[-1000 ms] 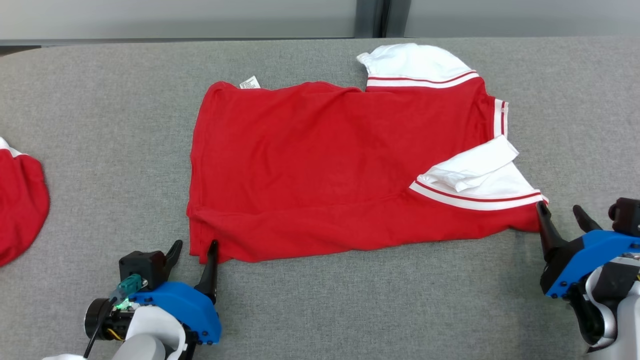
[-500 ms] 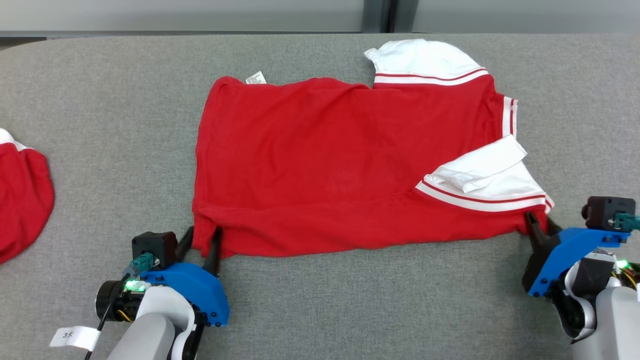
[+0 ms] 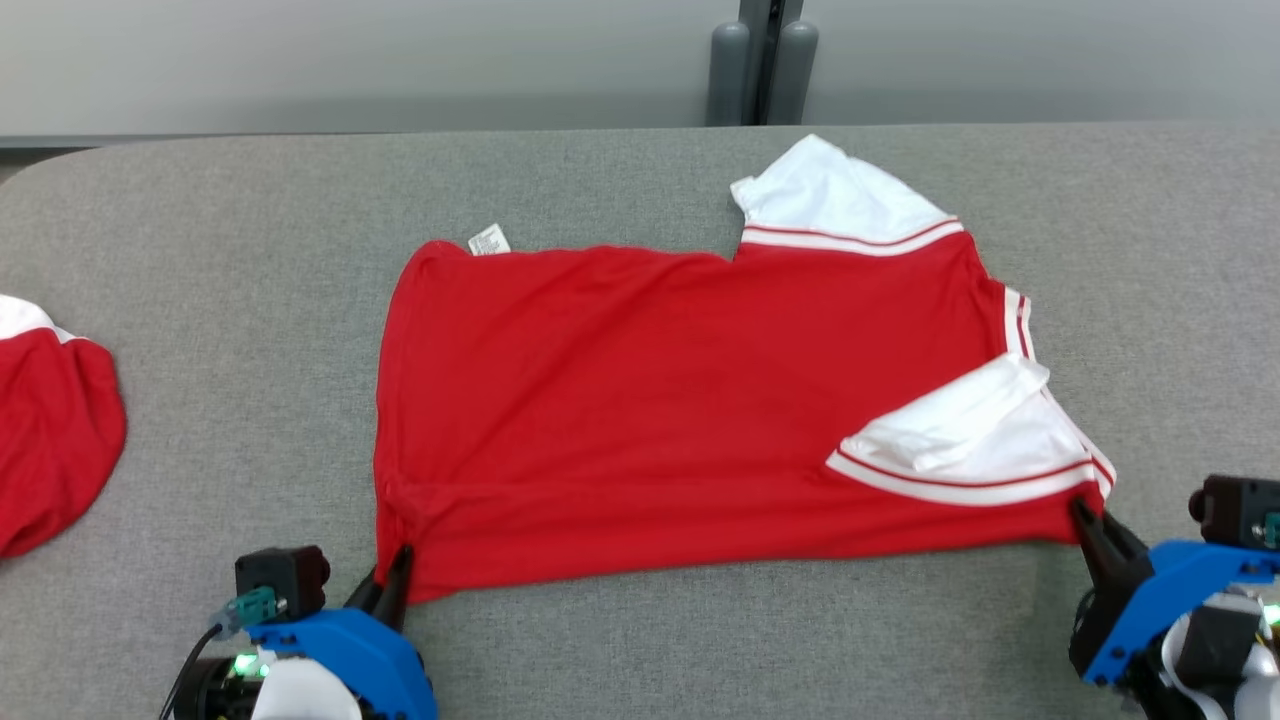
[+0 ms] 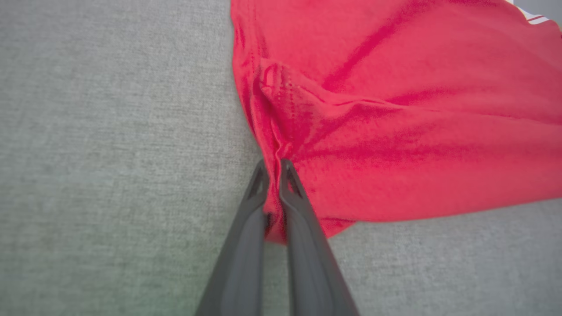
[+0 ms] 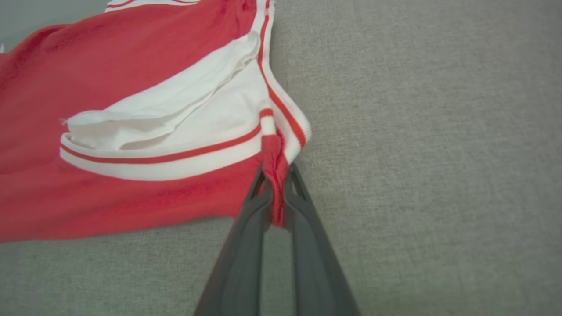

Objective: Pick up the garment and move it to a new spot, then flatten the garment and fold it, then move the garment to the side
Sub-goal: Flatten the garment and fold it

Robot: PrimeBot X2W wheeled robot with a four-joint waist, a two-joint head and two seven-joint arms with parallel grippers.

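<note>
Head view shows the garment (image 3: 650, 400), a red shirt with white striped sleeves, lying mostly flat across the middle of the grey tabletop (image 3: 200, 250), with 1 sleeve (image 3: 950, 430) turned in over the body at the near right. The left end effector (image 3: 388, 590) pinches its near left corner and the right end effector (image 3: 1085, 515) its near right corner, with red cloth caught between the fingers. Flattening looks nearly done; the fold and the move aside are not yet done. A second red garment (image 3: 55, 440) lies at the left edge.
</note>
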